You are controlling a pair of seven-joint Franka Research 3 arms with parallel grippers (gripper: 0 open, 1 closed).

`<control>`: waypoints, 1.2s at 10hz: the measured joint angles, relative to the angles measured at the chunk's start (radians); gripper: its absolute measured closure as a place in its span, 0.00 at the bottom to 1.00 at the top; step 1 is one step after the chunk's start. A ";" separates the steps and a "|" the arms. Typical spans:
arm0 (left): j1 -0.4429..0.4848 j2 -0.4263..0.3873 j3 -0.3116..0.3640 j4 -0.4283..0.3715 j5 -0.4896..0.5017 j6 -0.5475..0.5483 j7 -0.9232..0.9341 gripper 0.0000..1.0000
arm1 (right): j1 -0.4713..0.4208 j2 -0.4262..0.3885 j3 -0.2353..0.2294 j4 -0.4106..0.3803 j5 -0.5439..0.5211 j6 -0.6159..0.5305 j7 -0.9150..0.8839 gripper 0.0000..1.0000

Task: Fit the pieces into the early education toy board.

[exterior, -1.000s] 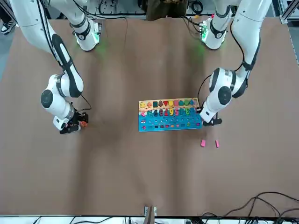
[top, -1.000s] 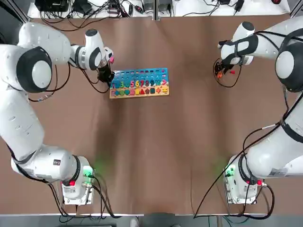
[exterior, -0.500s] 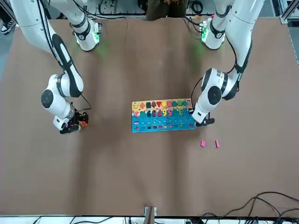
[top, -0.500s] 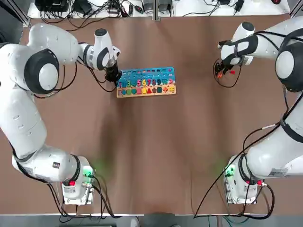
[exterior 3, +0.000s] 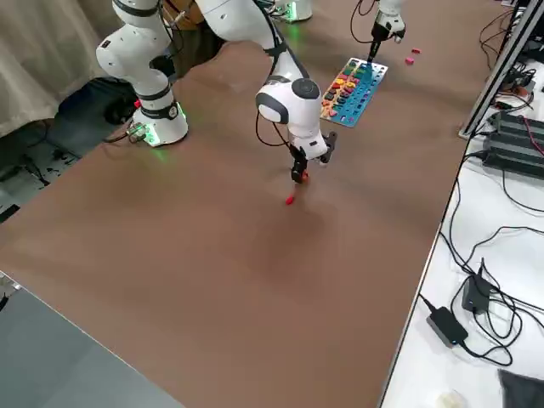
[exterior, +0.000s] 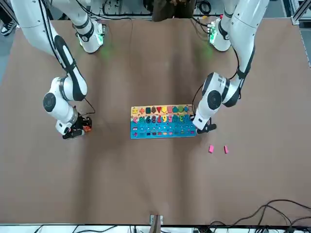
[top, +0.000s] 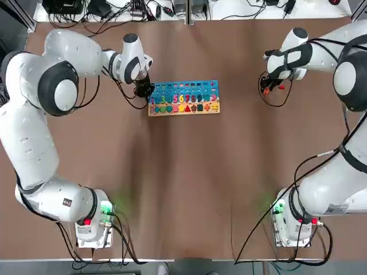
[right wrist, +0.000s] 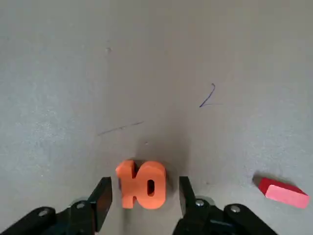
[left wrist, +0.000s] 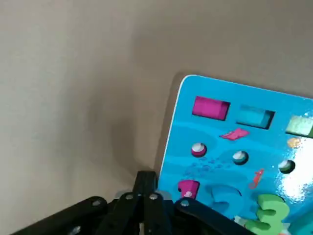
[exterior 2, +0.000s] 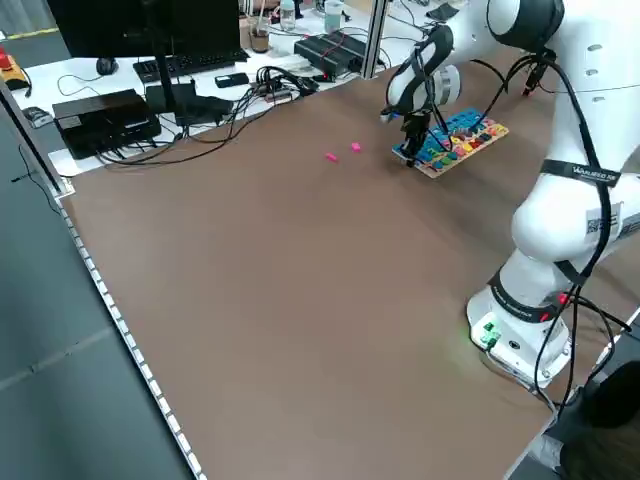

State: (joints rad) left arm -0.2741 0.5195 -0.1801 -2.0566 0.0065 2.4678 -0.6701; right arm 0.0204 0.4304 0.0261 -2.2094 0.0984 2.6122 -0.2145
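Observation:
The early education toy board (top: 183,97) lies flat on the brown table, blue on top with coloured numbers and shapes. My left gripper (top: 143,90) is shut and presses against the board's left end (left wrist: 171,142). Two pink pieces (exterior: 211,149) (exterior: 226,149) lie loose on the table beyond that gripper. At the table's far right, my right gripper (right wrist: 144,196) stands open and low over the table. An orange "10" piece (right wrist: 143,184) sits between its fingers with narrow gaps on both sides. A red piece (right wrist: 283,193) lies close beside it.
Cables, a monitor and power bricks (exterior 2: 120,110) line the white bench past the table's far edge. The arm bases (top: 92,220) (top: 292,220) stand at the near edge. Brown tabletop (top: 189,172) stretches between the arms.
My shut left gripper has slid the board to the right, toward the table's middle. My right gripper's fingers have narrowed around the orange piece; that arm has stayed in place.

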 joint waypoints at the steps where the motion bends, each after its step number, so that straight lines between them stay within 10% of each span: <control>1: -0.005 0.006 0.000 0.011 0.000 -0.005 -0.011 0.99 | 0.000 0.000 0.000 0.000 0.000 0.000 0.000 0.38; 12: -0.105 0.087 0.005 0.148 0.000 -0.020 -0.196 0.99 | 0.000 0.000 0.000 -0.001 0.000 0.000 0.006 0.58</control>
State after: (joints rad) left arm -0.3790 0.6063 -0.1751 -1.9085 0.0068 2.4476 -0.8658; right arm 0.0204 0.4307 0.0259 -2.2101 0.0985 2.6123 -0.2081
